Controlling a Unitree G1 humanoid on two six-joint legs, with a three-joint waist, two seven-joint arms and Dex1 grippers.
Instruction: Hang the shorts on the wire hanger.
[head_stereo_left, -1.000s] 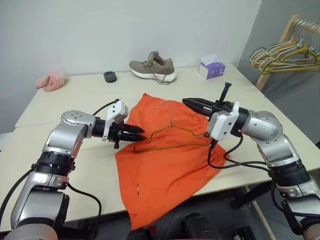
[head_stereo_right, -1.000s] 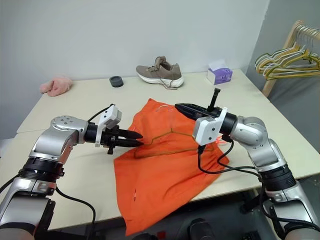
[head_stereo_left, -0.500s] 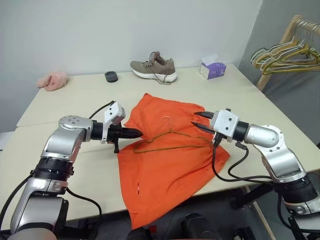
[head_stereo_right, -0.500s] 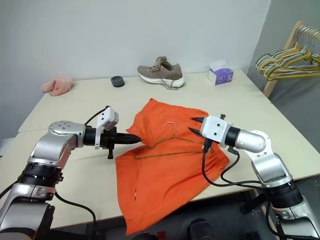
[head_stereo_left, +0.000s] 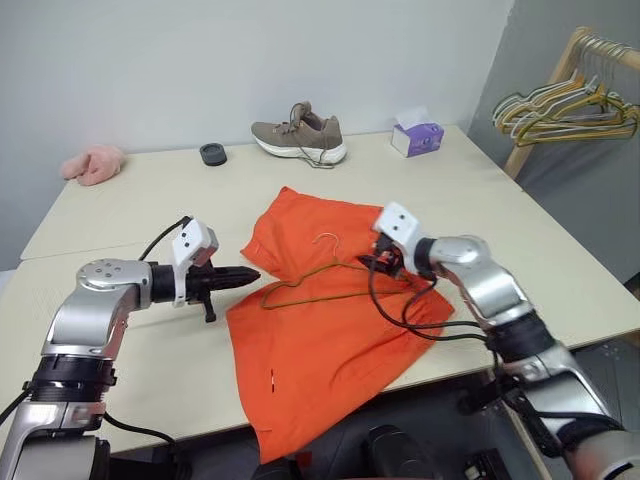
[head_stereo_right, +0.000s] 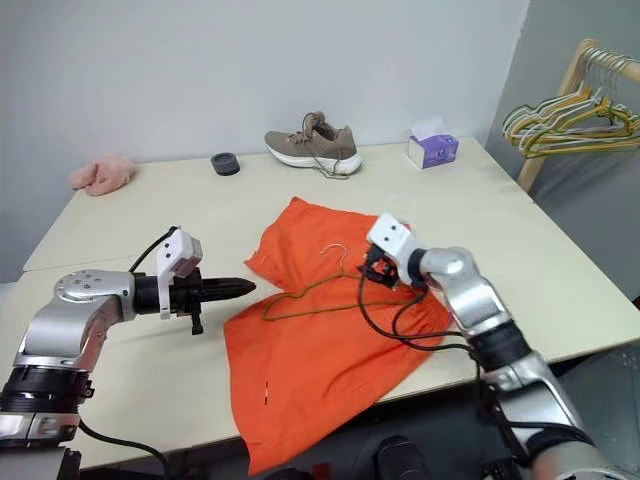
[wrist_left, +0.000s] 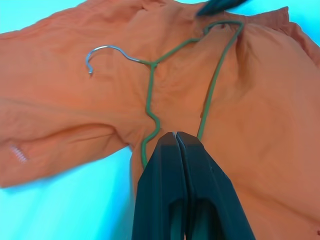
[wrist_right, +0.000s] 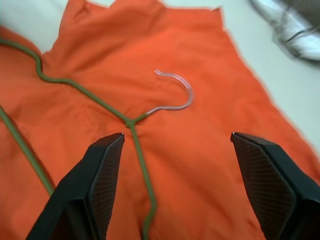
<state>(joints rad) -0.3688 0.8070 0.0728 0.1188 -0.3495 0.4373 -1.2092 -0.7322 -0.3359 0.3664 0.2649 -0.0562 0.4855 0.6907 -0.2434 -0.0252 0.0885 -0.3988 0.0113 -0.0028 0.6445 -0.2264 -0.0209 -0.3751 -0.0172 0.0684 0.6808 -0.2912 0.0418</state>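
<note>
Right gripper (wrist_right: 175, 175) dropped, spread, over wire hanger (head_stereo_left: 330, 275); left gripper (head_stereo_left: 245, 274) shut (empty).

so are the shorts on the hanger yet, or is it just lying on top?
Just lying on top. The wire hanger rests flat on the spread shorts, its whole outline visible; no fabric is threaded through it.

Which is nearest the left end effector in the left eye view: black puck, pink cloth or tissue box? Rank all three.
From the left end effector:
1. Black puck, up the table.
2. Pink cloth, far left corner.
3. Tissue box, far right.
</note>
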